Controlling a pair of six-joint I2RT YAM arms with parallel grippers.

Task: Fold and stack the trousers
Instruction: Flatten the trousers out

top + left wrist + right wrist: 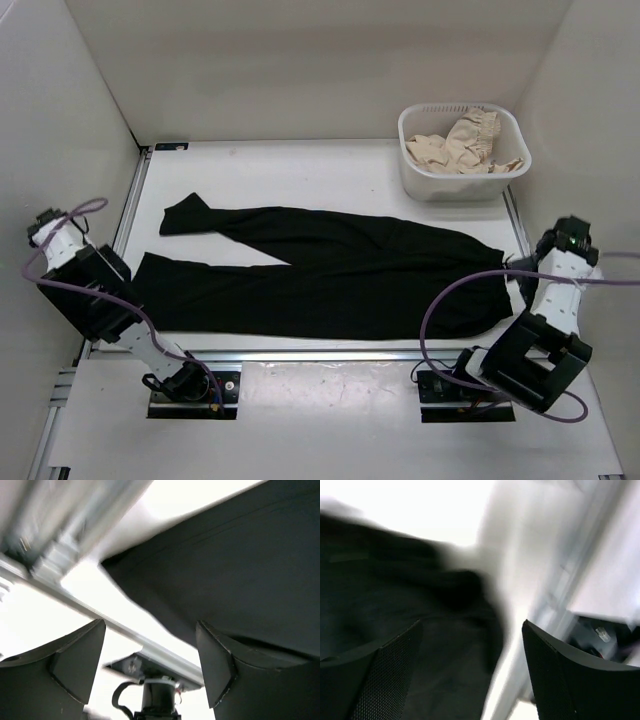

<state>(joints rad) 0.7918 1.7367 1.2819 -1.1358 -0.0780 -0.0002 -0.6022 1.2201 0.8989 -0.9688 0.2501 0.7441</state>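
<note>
The black trousers (330, 270) lie flat across the table, waist at the right and both legs reaching left. My left gripper (151, 625) is open and empty. It hovers just off the near leg's cuff (240, 570), at the table's left front. In the top view its fingers are hidden under the left arm (85, 285). My right gripper (472, 622) is open and empty. It hangs over the waist end (380, 595), by the table's right edge. The right arm (555, 270) stands beside the waist.
A white plastic basket (450, 185) at the back right holds a beige ruffled garment (465, 145). A metal rail (150, 645) runs along the table's near edge, with the left arm's base (157, 700) below it. White walls close in on three sides.
</note>
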